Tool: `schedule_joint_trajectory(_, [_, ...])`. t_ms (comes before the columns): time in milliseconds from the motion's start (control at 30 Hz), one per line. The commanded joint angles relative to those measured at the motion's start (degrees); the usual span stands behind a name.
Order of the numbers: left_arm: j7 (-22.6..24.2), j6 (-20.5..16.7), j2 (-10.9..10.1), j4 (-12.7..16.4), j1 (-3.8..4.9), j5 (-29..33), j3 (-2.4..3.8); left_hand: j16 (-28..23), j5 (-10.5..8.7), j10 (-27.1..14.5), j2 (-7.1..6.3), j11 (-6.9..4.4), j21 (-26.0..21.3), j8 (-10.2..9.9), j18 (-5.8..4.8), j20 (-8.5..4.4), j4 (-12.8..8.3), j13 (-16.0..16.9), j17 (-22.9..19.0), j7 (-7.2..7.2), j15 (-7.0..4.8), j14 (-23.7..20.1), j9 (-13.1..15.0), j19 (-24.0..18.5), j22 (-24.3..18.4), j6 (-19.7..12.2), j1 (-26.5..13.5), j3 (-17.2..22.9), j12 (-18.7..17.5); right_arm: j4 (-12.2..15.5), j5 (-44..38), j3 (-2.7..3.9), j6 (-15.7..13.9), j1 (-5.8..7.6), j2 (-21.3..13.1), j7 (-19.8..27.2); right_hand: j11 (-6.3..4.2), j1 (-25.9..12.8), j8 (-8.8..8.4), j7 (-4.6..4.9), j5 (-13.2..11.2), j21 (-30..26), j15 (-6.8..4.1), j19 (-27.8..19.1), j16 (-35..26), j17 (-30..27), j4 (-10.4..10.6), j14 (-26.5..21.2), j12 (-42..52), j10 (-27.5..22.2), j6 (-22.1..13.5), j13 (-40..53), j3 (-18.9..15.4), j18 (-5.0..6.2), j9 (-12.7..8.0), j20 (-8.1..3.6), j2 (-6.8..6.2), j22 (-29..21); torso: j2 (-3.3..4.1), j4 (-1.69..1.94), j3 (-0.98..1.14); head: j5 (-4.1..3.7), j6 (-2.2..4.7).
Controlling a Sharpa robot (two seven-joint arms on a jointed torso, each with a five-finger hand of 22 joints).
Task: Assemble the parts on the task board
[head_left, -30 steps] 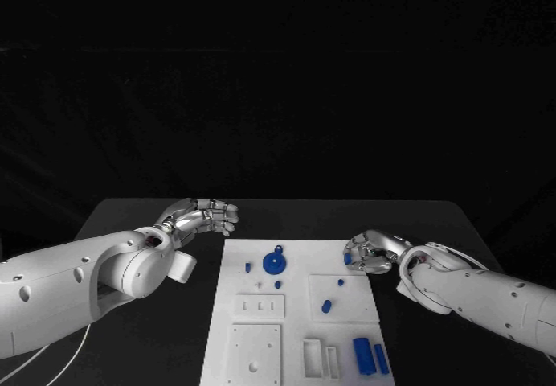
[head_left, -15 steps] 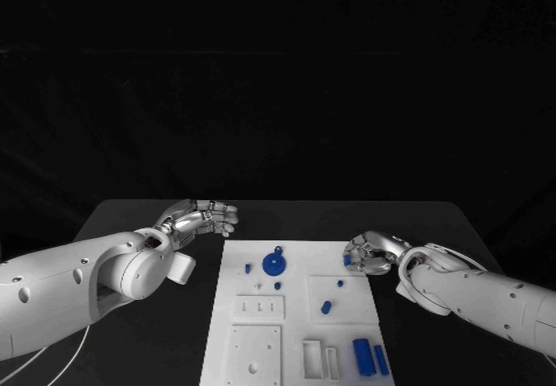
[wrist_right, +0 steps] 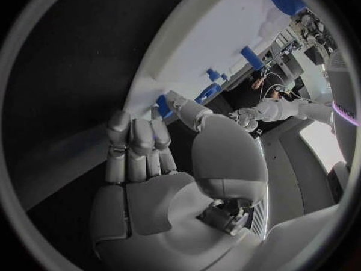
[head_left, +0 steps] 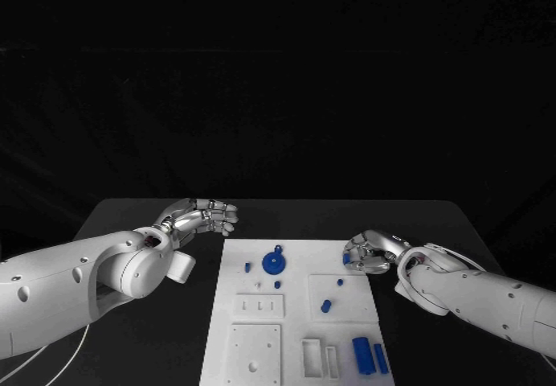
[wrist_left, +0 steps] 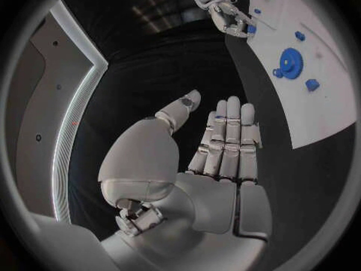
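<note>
Pinching a small blue part (head_left: 348, 259) with the right hand (head_left: 371, 252), fingers curled round it right at the task board (head_left: 296, 322)'s far right edge. Hovering left hand (head_left: 199, 217) off the board's far left corner, empty, fingers loosely apart.

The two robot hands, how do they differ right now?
The right hand sits at the white board's far right edge, its fingertips closed round a small blue piece. The left hand hangs over the black table just off the board's far left corner and holds nothing. In its wrist view the left hand's fingers lie straight, side by side, while the right hand's curl in. Both are silver hands on white arms.
</note>
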Motion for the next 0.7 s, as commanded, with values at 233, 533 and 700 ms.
schedule_joint_trajectory(233, [0.30,1.34,0.07,0.13,0.05,-0.08,0.03,-0.19,-0.23,-0.11,0.09,-0.16,0.41,-0.14,0.94,-0.09,-0.04,0.13,0.13,0.17,0.25,-0.16,-0.06,-0.49,0.86,-0.23,0.05,0.35,-0.24,1.16,0.77,-0.12,-2.85,-0.25,-0.13,-1.80,-0.64,0.00,1.08,1.11,-0.16,0.39,-0.89,-0.14,-0.31,0.11,0.25,-0.03,0.65,0.68,3.50,0.32,1.56,3.44,0.64,-0.21,0.99,1.07,-0.03,0.00,-0.02,-0.06,0.02])
schedule_joint_trajectory(533, [-2.26,2.47,0.22,0.30,0.07,-1.77,0.05,2.59,-0.47,3.36,0.52,-1.82,1.61,1.66,0.90,-1.12,0.67,1.39,1.66,-1.29,-1.26,2.80,0.63,0.94,1.08,2.82,-1.27,-0.30,1.52,5.87,0.24,-0.08,-3.50,1.50,-1.64,-5.34,-0.92,-0.04,1.37,0.84,0.05,0.51,-1.16,-0.04,-0.32,0.14,-0.19,0.05,1.09,1.17,4.05,0.68,2.00,3.44,0.98,-0.24,1.17,1.08,-0.24,-0.23,-0.02,-0.03,0.41])
schedule_joint_trajectory(700, [-7.20,3.43,0.73,0.28,0.09,-3.31,0.09,8.21,-1.01,7.81,0.41,-4.06,5.44,2.53,1.28,-3.48,2.08,3.28,4.81,-2.42,-4.17,6.70,0.92,4.98,1.37,5.48,-3.46,-1.47,3.79,8.90,-2.01,-0.08,-2.26,4.15,-1.80,-8.58,-1.02,-0.05,1.48,0.75,0.17,0.55,-1.26,0.01,-0.33,0.15,-0.49,0.08,1.27,1.37,4.25,0.83,2.21,3.44,1.15,-0.27,1.25,1.07,-0.68,-0.45,-0.06,0.08,0.57])
